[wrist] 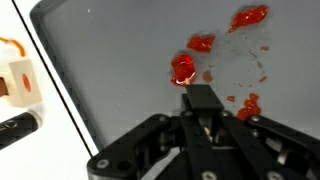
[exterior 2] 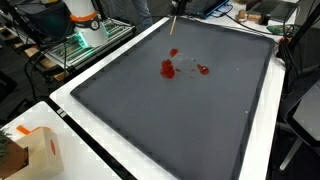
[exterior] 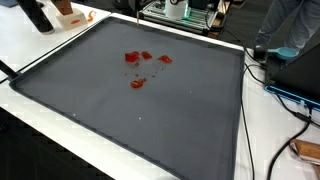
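**End effector [wrist: 200, 103] seen above red blotches [wrist: 184, 68] on a grey mat [wrist: 120, 60]**

The blotches are clustered near the middle of the mat, which is laid on a white surface [exterior: 40, 140], as shown in both exterior views. In the wrist view the nearest blotch lies just ahead of the end effector. A thin pale stick is seen between the fingers, and they are clamped on it. A small box [wrist: 15, 80] is seen beyond the mat's edge.

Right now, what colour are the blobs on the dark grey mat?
The small glossy blobs are red, clearest in wrist view.
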Available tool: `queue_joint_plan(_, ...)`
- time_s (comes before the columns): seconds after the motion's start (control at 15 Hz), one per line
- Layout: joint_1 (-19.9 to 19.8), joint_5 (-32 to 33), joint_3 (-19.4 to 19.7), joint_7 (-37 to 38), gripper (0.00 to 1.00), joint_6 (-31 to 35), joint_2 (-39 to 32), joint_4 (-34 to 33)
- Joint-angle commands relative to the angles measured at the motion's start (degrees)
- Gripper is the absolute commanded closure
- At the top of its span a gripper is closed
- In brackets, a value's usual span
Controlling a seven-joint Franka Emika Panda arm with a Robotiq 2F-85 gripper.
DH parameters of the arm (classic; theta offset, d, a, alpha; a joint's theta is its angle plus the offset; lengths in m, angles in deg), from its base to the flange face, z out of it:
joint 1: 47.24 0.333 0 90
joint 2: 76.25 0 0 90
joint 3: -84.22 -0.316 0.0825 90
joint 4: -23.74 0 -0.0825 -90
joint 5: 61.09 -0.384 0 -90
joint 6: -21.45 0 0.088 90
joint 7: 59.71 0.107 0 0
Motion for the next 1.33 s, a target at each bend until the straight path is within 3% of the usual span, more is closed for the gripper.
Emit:
queue_joint_plan(0.0,2.91,7.58,-1.22,12.2,0.97,-6.46,-3.76,-3.11)
queue_joint_plan(0.53,8.7,17.97,-1.01,32.42,0.97,-20.23,-15.1,-9.91)
queue_joint_plan(1.27,10.62,19.83,0.06,36.86,0.97,-22.1,-25.48,-15.83)
